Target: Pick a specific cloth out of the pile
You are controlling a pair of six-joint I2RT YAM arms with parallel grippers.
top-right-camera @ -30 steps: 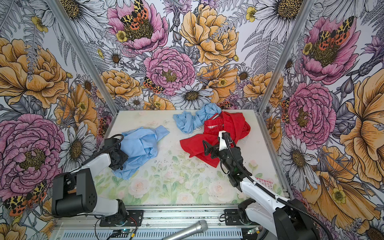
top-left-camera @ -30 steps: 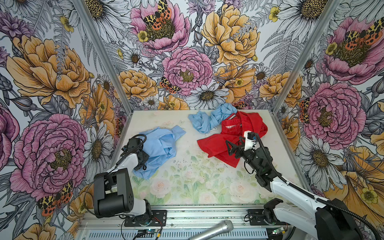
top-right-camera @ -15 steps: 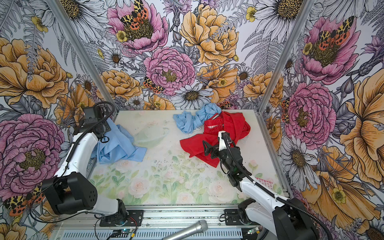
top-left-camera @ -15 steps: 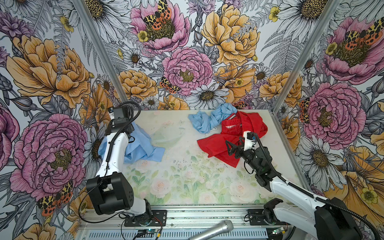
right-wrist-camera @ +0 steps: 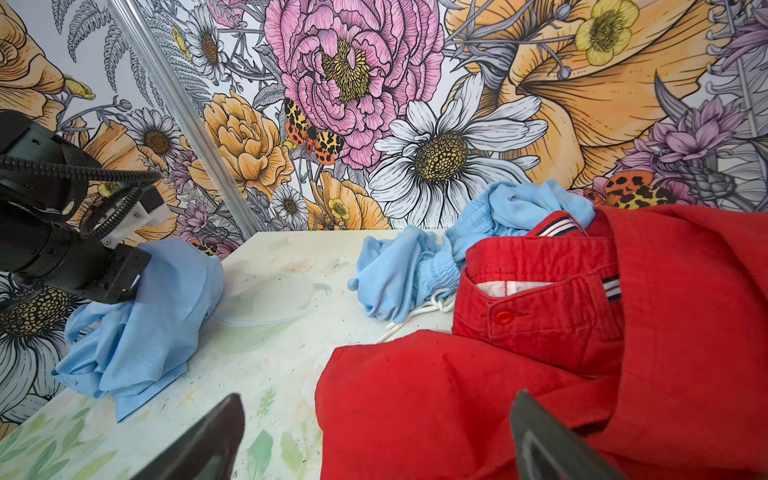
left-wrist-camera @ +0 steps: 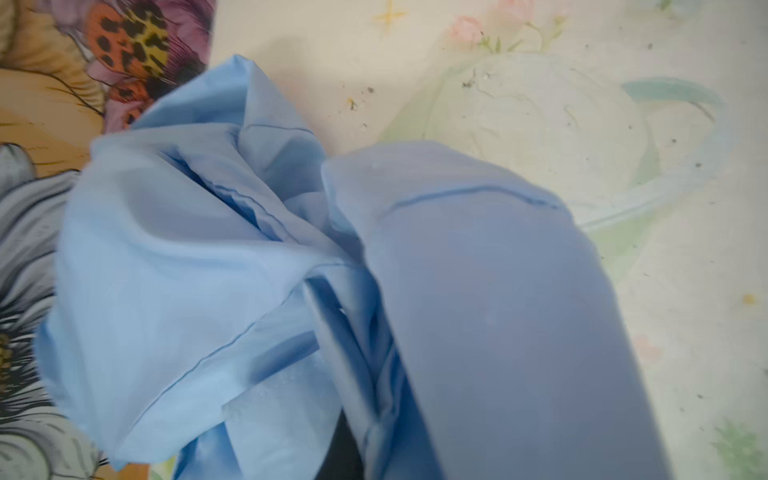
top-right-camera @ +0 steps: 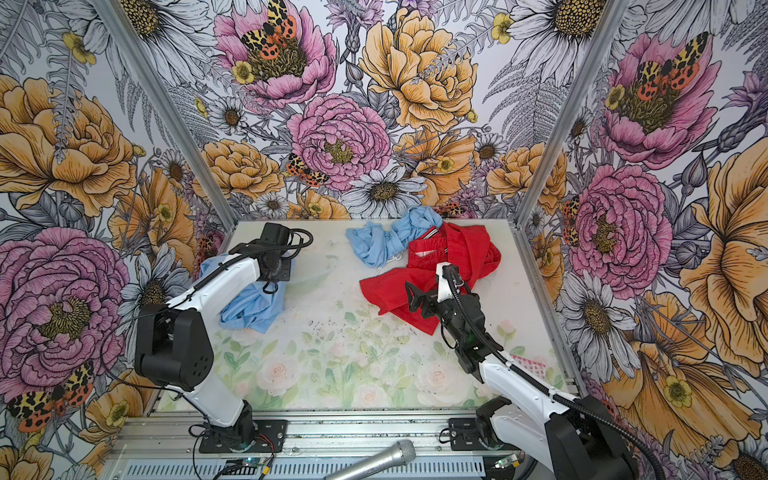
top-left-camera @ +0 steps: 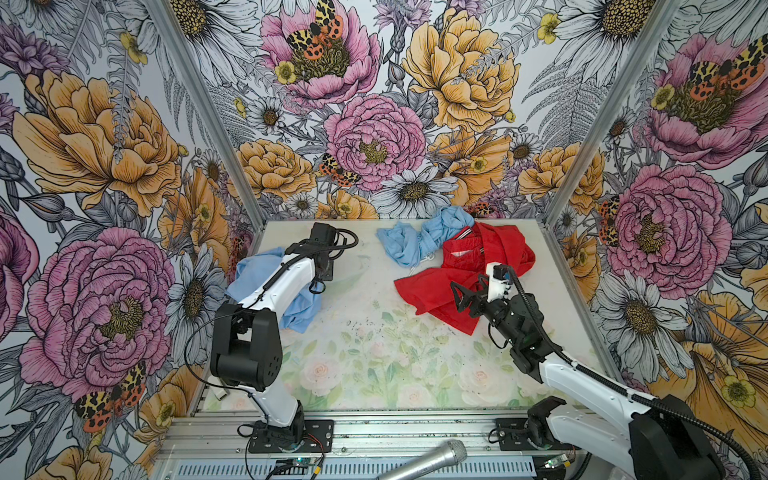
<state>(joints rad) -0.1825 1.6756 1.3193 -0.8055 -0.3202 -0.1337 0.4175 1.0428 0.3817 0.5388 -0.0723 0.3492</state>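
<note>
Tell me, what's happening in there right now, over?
Left gripper shut on blue shirt, bunched, well apart from red garment. Right gripper open above that garment. Nothing in the way.

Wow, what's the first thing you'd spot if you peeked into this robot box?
The walls shout first: giant pink, orange and white flowers with spotted moths all around. On the table, the bright red garment lies crumpled toward the back right, with the right pincer open over its near edge. At the left, the left pincer is shut on the light-blue shirt, bunched beside the wall.
</note>
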